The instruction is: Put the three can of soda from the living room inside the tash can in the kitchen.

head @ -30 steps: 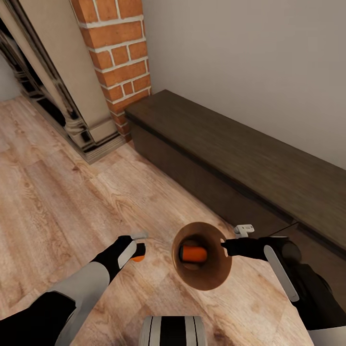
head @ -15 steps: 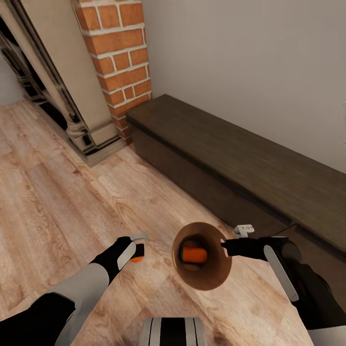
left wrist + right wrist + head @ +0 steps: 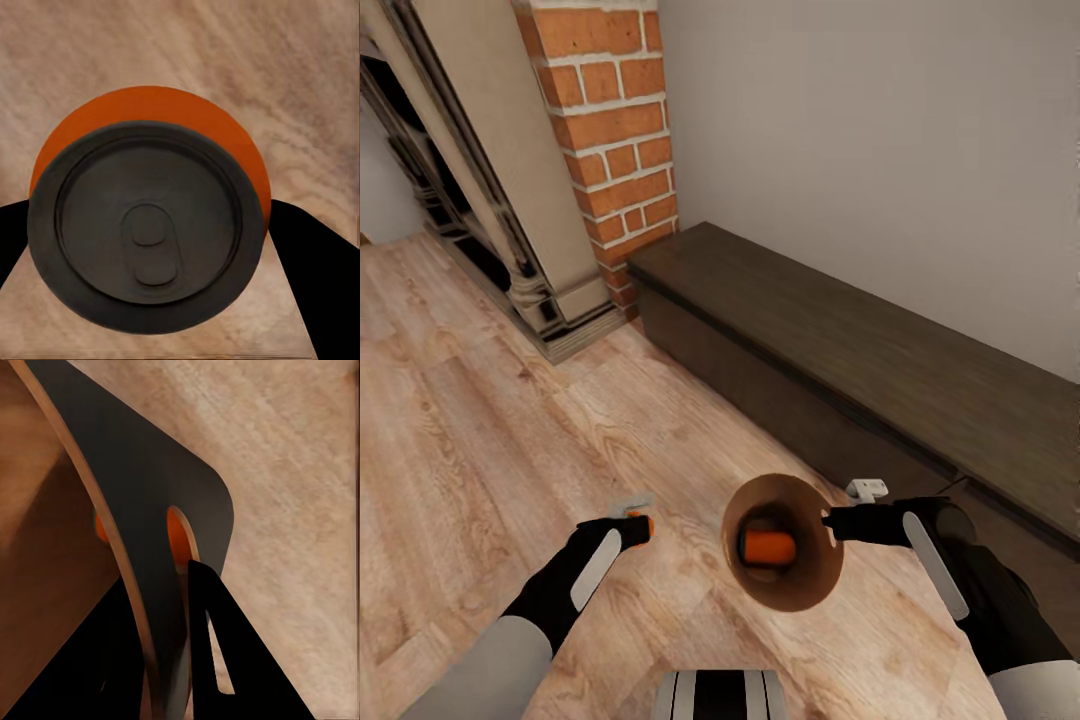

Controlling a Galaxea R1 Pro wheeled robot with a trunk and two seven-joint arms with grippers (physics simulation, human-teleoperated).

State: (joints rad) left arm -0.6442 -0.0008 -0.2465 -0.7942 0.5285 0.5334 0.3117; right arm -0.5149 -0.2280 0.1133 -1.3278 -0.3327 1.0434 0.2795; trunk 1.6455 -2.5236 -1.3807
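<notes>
Wood floor point(image 3: 480, 420), brick fireplace point(image 3: 610, 130), dark bench point(image 3: 880, 360) along the wall.
Left gripper point(image 3: 637, 518) is clamped on an orange can point(image 3: 150, 225), its dark top seen at the wrist; right gripper point(image 3: 828, 520) pinches the bin point(image 3: 805, 580) rim, another can point(image 3: 768, 547) lying inside.

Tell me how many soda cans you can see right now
2: one orange can lying inside the trash can held by the right claw, one orange can in the left claw. More may be hidden.
</notes>
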